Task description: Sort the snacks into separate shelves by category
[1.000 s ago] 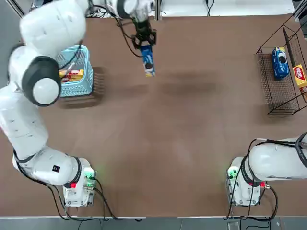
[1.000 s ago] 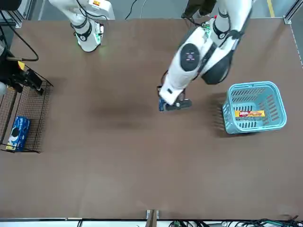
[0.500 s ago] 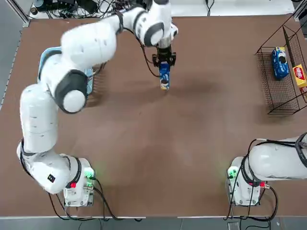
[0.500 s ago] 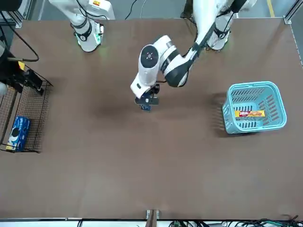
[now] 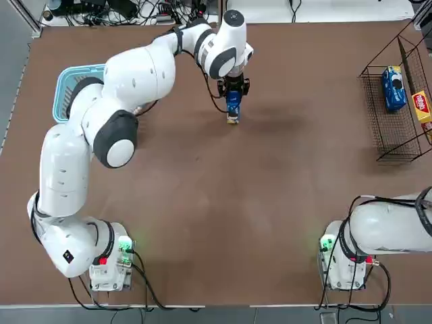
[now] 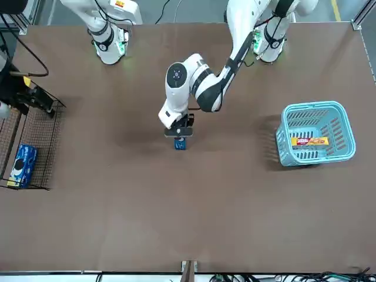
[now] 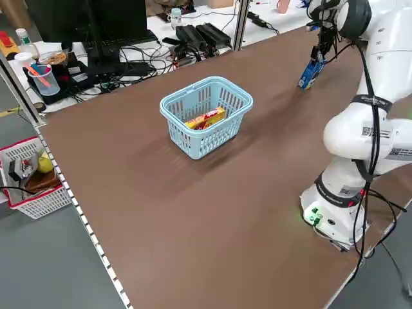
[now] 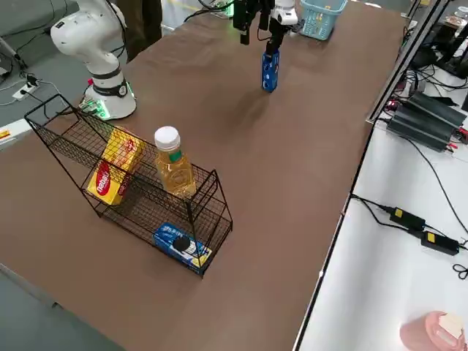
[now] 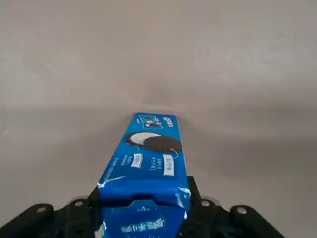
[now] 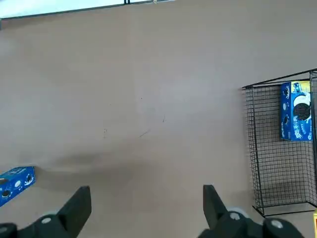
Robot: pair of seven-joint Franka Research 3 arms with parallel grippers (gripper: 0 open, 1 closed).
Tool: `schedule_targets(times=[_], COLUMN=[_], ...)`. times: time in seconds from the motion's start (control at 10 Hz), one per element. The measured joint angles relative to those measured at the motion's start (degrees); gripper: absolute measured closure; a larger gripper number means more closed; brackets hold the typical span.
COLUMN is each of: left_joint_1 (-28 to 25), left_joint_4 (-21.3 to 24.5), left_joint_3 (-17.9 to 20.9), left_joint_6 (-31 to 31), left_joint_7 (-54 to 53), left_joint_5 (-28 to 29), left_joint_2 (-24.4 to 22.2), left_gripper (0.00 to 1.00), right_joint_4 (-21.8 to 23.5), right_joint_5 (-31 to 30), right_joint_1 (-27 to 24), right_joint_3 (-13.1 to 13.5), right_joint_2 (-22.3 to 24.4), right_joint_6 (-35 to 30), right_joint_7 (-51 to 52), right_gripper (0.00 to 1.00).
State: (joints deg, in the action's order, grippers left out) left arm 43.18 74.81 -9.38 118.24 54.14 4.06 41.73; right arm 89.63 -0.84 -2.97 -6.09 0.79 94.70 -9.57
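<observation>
One blue packet (image 9: 146,163) upright in the opening left gripper (image 5: 233,98).
White "OREO" lettering and a cookie picture; right gripper (image 10: 143,208) parked, jaws apart.

Overhead, front, both sides, wrists; table (image 5: 270,202) shared.

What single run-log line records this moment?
left claw: releasing blue Oreo packet mid-table | right claw: parked, open | wire rack: Oreo packet, yellow box, bottle

- Table (image 5: 223,216): matt brown surface, smooth.
- Blue packet (image 9: 148,163): glossy printed film, creased end.
- Rack (image 8: 131,197): thin black metal wire mesh.
- Basket (image 7: 206,119): light-blue plastic lattice.
- Arm shells (image 5: 135,74): glossy white plastic.
</observation>
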Motion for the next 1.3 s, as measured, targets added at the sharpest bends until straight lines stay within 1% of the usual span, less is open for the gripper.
schedule_targets(times=[0.2,0.4,0.6,0.7,0.8,1.0,1.1,1.2,1.3], left_joint_1=[0.01,0.07,0.13,0.10,0.00,-0.11,-0.49,-1.75,-3.88], left_joint_4=[-0.04,-0.04,-0.07,-0.20,-0.60,-1.59,-2.23,-2.88,-3.26], left_joint_3=[0.16,0.16,0.16,0.17,0.22,0.29,0.36,0.38,0.39], left_joint_6=[1.33,1.64,1.78,1.79,1.79,1.15,-0.95,-3.81,-6.76], left_joint_7=[2.08,2.16,2.16,2.16,2.16,2.16,2.36,2.61,2.62], left_joint_5=[0.00,0.00,0.00,0.00,0.00,0.00,0.00,-0.01,-0.39], left_joint_2=[0.59,1.29,1.52,1.52,1.52,1.05,-0.32,-2.74,-6.16], left_gripper=[0.34,0.30,0.21,0.09,0.02,0.01,0.01,0.01,0.01], right_joint_4=[0.02,0.04,0.05,0.05,0.06,0.08,0.08,0.08,0.08], right_joint_5=[0.00,0.00,0.00,0.00,0.00,0.00,0.00,0.00,0.02], right_joint_1=[0.00,0.00,0.00,0.00,0.00,0.00,0.00,0.01,0.03], right_joint_3=[-0.01,-0.01,-0.01,-0.01,-0.01,-0.01,-0.01,-0.02,-0.03], right_joint_2=[0.00,-0.01,-0.01,-0.02,-0.06,-0.24,-0.28,-0.29,-0.30], right_joint_6=[0.00,0.00,0.00,0.01,0.01,0.13,0.20,0.23,0.25], right_joint_7=[0.00,0.00,0.00,0.00,0.00,0.00,0.00,-0.01,-0.01], right_gripper=[0.00,0.00,0.00,0.00,0.00,0.00,0.00,0.00,0.00])
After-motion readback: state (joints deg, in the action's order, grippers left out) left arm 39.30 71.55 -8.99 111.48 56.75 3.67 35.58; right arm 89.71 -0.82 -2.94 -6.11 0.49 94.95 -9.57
